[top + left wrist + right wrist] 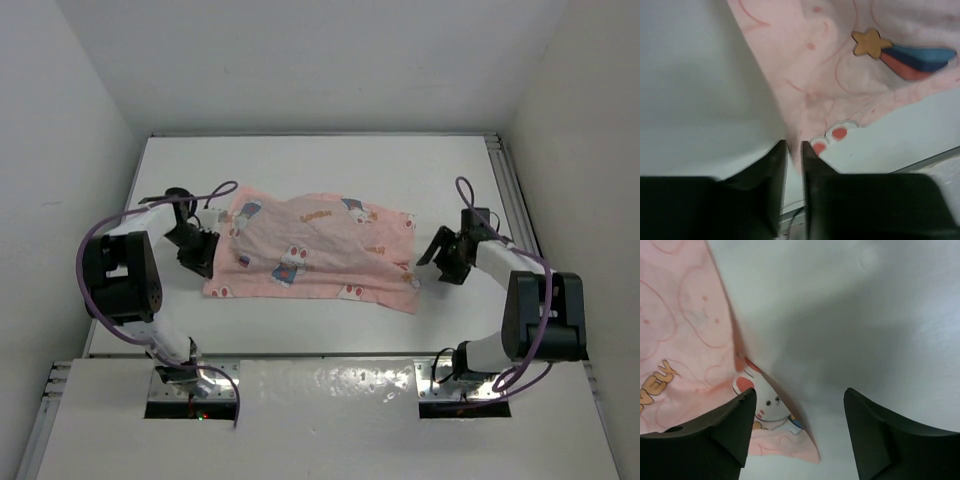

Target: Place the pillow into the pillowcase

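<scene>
left hand (794,146) slightly open at pillowcase (320,250) edge; right hand (799,396) released, jaws apart beside corner

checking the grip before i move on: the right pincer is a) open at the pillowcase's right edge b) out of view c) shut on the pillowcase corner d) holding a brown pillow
a, the right pincer has its fingers spread wide, and the pillowcase corner lies flat on the table beside one finger

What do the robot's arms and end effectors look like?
The left arm and right arm have white links, chunky black joints and looping purple cables. The left end effector and right end effector are black, with two wedge-shaped fingers.
</scene>
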`<state>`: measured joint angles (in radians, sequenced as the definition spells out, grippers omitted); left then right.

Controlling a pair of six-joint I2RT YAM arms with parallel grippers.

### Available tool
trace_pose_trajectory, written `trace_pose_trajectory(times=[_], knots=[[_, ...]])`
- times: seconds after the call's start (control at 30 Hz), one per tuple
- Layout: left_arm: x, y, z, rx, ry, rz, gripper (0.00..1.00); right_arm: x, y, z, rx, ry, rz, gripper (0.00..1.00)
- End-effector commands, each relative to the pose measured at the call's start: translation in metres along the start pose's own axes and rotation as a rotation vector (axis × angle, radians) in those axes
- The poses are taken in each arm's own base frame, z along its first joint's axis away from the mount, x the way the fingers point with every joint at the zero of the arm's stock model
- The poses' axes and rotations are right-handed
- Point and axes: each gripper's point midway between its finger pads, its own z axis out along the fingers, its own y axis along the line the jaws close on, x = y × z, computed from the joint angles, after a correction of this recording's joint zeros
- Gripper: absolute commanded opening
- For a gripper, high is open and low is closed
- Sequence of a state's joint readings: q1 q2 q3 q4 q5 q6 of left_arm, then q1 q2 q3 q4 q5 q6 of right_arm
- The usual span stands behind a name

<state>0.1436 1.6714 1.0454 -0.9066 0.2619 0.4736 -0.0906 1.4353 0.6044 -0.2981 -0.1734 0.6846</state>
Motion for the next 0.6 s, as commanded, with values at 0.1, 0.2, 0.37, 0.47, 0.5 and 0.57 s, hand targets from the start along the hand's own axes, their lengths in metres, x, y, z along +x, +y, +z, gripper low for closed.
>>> trace_pose_trajectory(times=[0.1,0.2,0.37,0.47,0.5,0.57], knots=[[-0.030,-0.001,-0.032,0.068,-0.028,0.091,0.56,-0.086,0.044,0.005,0.021,-0.124,-0.124,0.70],[-0.071,-0.001,-0.059,0.135,-0.150,0.102,0.72,-0.113,0.055,0.028,0.043,-0.117,-0.047,0.67],[-0.162,0.042,-0.083,0.033,-0.374,-0.031,0.76,-0.125,0.071,0.063,0.080,-0.069,0.000,0.63],[-0.192,0.062,-0.035,0.007,-0.324,-0.111,0.73,-0.116,0.069,0.077,0.104,-0.024,0.009,0.62],[-0.199,0.061,-0.025,0.007,-0.312,-0.117,0.73,-0.115,0.068,0.079,0.106,-0.020,0.010,0.61],[-0.213,0.074,-0.005,-0.024,-0.310,-0.163,0.73,-0.106,0.081,0.086,0.085,-0.007,-0.015,0.53]])
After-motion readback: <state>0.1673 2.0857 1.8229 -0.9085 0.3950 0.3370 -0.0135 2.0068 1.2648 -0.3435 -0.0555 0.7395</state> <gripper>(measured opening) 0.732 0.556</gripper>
